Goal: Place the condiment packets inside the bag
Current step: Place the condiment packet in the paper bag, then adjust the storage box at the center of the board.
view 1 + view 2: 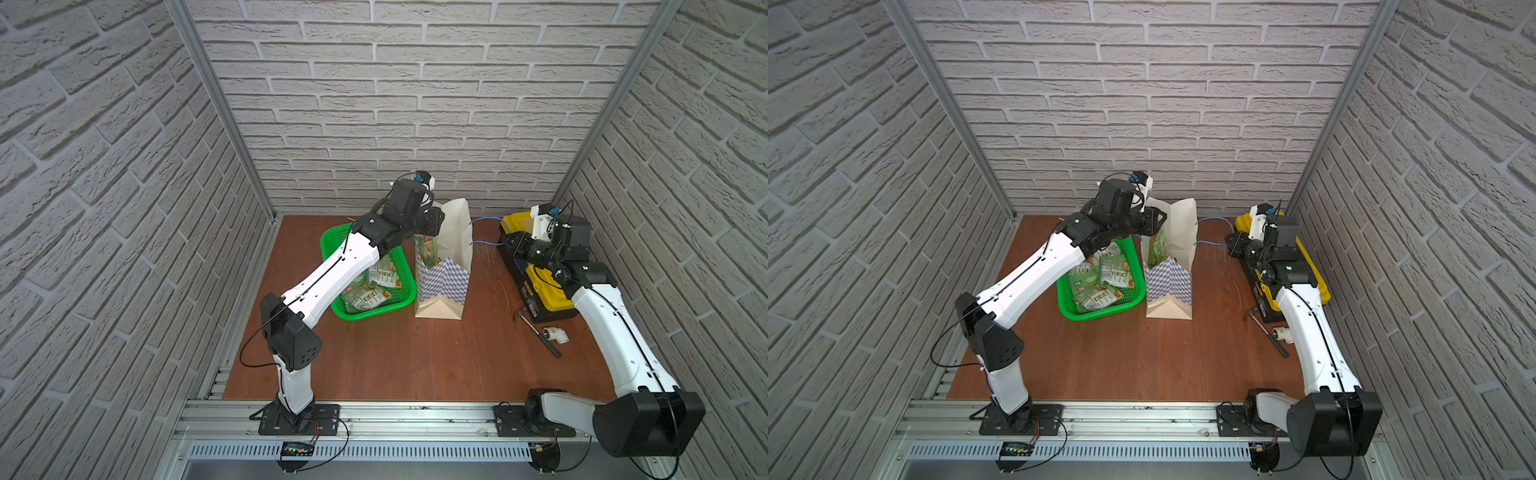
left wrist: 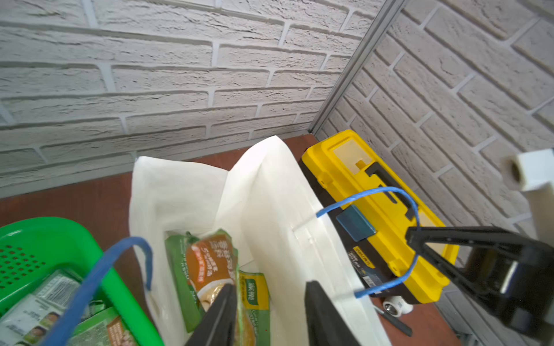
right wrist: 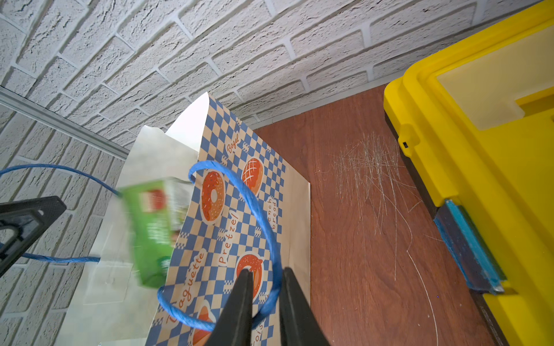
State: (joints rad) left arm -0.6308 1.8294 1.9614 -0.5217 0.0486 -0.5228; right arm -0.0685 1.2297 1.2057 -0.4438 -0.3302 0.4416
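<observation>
The bag [image 1: 442, 282] stands upright mid-table, checkered outside [image 3: 239, 209] and white inside [image 2: 269, 194]. My left gripper [image 2: 271, 287] hangs over its mouth with the jaws apart and nothing between them. Beside one finger, blurred green and orange condiment packets [image 2: 209, 260] are dropping into the bag; the right wrist view shows a blurred green one [image 3: 150, 227] at the opening. More condiment packets [image 1: 374, 286] lie heaped in the green basket. My right gripper [image 3: 267, 271] is to the bag's right, shut on its blue cord handle [image 3: 263, 215], which it holds pulled out sideways.
The green perforated basket [image 1: 374, 313] sits just left of the bag, under my left forearm. A yellow-and-black toolbox [image 1: 548, 299] lies along the right wall beneath my right wrist. A hammer [image 1: 548, 343] and a white pipe elbow [image 1: 557, 334] lie in front of it.
</observation>
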